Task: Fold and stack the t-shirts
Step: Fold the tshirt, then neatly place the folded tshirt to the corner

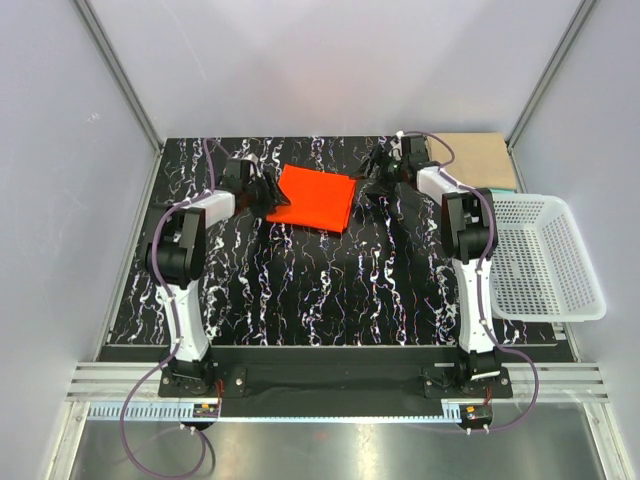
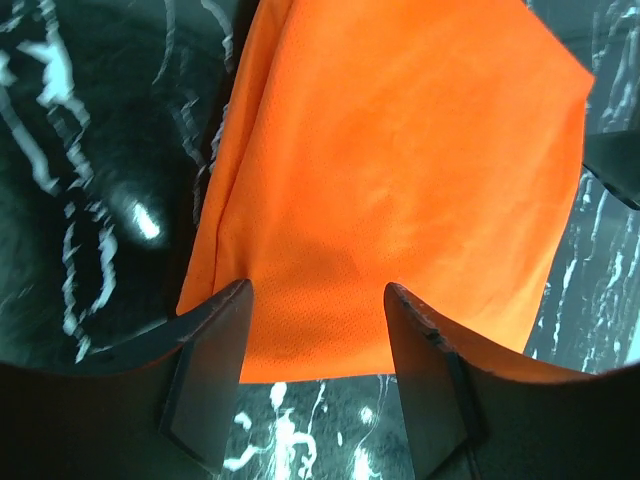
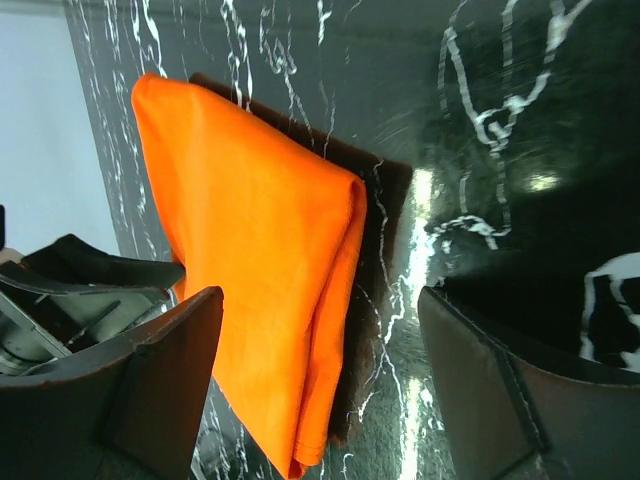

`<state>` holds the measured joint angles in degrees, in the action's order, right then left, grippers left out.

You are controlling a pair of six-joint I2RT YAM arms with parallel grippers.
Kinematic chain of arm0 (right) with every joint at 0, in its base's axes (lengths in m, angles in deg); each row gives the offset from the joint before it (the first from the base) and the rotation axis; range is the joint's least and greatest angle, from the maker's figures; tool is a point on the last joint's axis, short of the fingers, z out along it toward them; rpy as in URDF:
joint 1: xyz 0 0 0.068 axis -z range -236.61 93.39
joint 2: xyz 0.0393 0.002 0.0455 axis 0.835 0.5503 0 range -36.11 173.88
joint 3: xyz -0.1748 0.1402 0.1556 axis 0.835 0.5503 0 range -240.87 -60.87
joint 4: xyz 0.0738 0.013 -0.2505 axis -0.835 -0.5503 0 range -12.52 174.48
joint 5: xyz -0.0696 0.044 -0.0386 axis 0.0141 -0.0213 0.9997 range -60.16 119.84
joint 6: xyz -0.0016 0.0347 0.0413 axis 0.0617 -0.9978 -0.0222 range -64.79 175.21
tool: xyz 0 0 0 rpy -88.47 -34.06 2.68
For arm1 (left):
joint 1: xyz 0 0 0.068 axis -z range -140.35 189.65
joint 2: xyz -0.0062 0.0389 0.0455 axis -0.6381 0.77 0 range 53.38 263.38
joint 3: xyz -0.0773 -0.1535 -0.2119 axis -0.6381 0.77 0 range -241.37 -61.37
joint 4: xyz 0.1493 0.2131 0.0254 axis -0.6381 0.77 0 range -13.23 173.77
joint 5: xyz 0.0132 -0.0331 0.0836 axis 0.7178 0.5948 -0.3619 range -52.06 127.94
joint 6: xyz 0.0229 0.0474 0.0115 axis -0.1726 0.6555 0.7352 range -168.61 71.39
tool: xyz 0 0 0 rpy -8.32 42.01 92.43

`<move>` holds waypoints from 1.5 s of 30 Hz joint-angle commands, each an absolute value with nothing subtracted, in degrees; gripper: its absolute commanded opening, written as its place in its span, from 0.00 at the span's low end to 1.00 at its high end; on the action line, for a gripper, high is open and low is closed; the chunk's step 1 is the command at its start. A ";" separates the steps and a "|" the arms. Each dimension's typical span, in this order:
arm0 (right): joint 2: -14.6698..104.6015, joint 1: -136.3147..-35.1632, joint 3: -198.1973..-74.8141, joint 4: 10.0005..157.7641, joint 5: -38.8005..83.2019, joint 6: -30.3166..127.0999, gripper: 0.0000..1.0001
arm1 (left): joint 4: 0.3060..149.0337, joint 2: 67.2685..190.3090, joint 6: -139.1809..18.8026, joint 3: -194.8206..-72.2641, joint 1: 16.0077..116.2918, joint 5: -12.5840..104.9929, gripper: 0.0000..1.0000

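Right, the orange t-shirt [image 1: 318,197] sits upper centre of the top view on the black marbled table [image 1: 300,290], down to a compact rectangle with fairly square edges. The left gripper [image 1: 262,192] is at its left edge. The right gripper [image 1: 383,172] is just off its right edge.

In the left wrist view the jaws are spread, with the shirt's near hem lying flat between the two fingers [image 2: 210,370]. The cloth isn't bunched or lifted, so this reads as no pinch. In the right wrist view the jaws are spread wide and hold nothing, with the shirt's doubled edge below and between them. A dark band runs along that edge; it's probably shadow, but the view is too poor to rule out another layer.

The folded tan t-shirt [image 1: 478,153] is at upper right, with a teal t-shirt [image 1: 497,186] peeking out from its near edge. The white basket [image 1: 590,290] is beside them at the right.

Judgement: the folding of the orange one looks finished or one tidy-up short, and stacking is next. That calls for both pincers to close on opposite edges through all layers, lift level so the fold holds, then carry it right and set it square on the tan one. A grip on only the top layer would likely let it unfold.
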<state>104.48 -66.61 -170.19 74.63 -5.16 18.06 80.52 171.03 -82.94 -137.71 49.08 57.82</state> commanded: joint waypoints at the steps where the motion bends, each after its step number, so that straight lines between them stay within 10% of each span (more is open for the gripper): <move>1: 104.16 -67.51 -170.48 73.75 -5.22 20.65 0.85 | 84.76 167.12 -82.89 -135.99 49.58 53.50 0.62; 34: 111.02 -77.53 -174.62 65.93 14.90 9.18 0.90 | 102.17 184.69 -76.03 -160.69 45.80 51.13 0.62; 45: 107.06 -73.14 -149.92 113.28 0.75 -16.15 0.89 | 105.86 186.71 -76.73 -162.89 45.19 50.25 0.62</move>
<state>104.94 -74.02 -158.04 103.15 2.49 -7.23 101.37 183.66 -76.99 -162.41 45.54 51.57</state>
